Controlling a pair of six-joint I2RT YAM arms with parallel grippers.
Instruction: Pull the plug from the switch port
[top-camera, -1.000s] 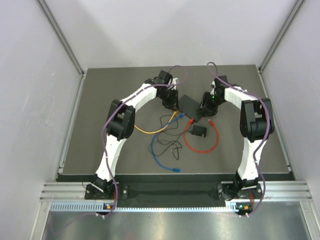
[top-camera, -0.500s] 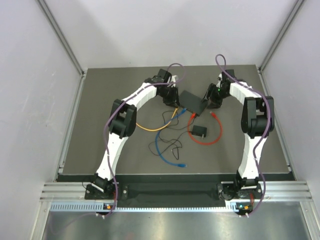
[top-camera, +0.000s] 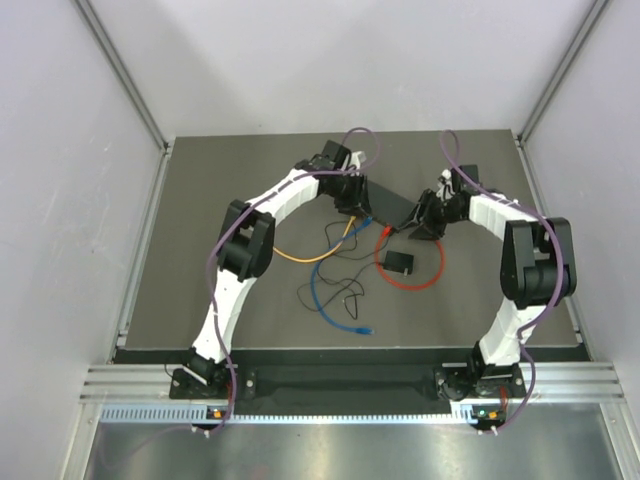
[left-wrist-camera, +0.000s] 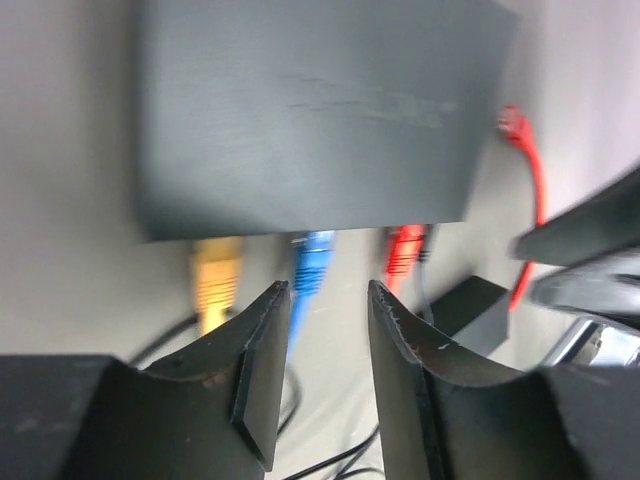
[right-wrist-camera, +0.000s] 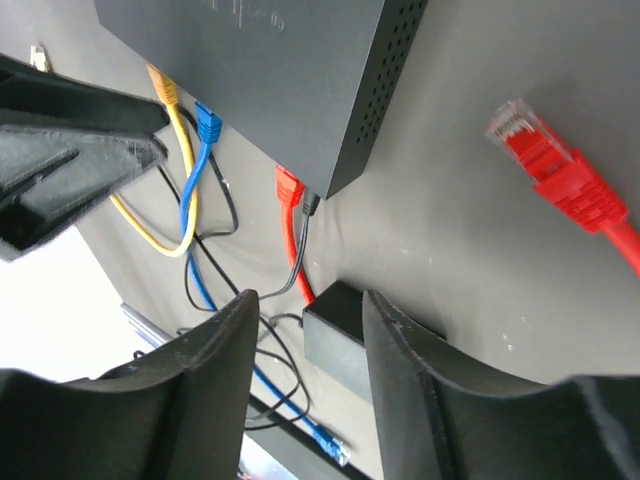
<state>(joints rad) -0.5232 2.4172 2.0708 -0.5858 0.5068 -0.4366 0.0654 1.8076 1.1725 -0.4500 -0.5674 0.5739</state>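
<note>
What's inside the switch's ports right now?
The switch has a yellow plug, a blue plug and a red plug in one edge, a thin black wire beside the red. The sockets themselves and the latches are hidden by its housing.

Dark grey table (top-camera: 200, 300) — switch (top-camera: 392, 205), adapter block (top-camera: 397, 263), loose cables (top-camera: 300, 262)
</note>
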